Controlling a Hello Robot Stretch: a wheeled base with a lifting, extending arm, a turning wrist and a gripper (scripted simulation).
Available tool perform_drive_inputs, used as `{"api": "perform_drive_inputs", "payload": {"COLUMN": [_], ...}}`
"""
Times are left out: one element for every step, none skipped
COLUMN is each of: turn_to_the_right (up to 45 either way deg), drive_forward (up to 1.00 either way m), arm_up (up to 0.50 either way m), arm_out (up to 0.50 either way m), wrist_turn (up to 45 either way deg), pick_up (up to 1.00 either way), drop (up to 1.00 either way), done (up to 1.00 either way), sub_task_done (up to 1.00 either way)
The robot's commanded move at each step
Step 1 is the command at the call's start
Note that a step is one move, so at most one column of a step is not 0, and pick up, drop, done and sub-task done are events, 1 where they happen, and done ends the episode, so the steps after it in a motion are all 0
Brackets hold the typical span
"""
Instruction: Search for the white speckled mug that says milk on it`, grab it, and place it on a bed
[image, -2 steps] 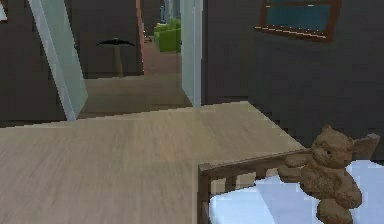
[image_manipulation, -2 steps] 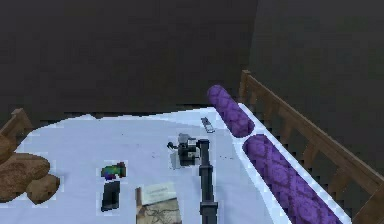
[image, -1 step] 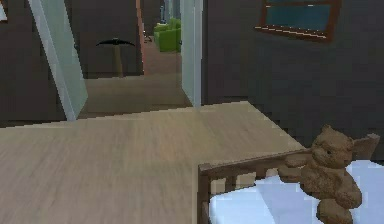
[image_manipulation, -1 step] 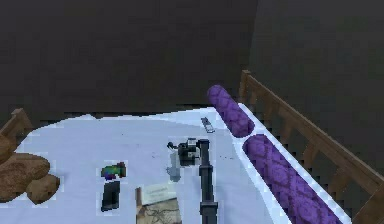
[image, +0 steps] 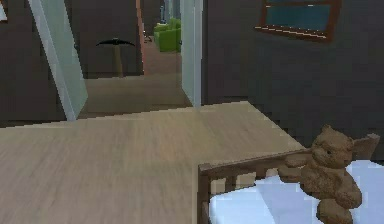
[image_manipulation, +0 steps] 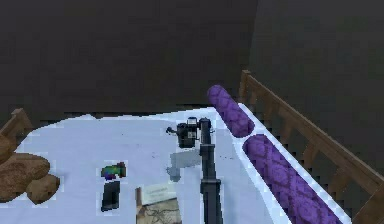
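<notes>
Past the teddy bear (image_manipulation: 22, 175) and the book (image_manipulation: 158, 205) on the bed (image_manipulation: 90, 135), a small pale lump (image_manipulation: 180, 162), likely the mug, sits on the sheet by my gripper (image_manipulation: 180, 133); I cannot tell whether I hold anything, so I judge the placing nearly done, purple bolsters (image_manipulation: 235, 108) beyond.

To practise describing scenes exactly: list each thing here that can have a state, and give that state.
door: open.
teddy bear: sitting upright against the wooden rail.
book: lying flat, closed.
purple bolsters: lying end to end on the bed.
hand: out over the bed; cannot tell whether it holds anything.
</notes>
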Motion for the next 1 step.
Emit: {"api": "perform_drive_inputs", "payload": {"turn_to_the_right": [0.0], "drive_forward": [0.00], "arm_up": [0.00], "arm_out": [-0.08], "wrist_turn": [0.0], "pick_up": [0.00], "drop": [0.00], "done": [0.00], "sub_task_done": [0.00]}}
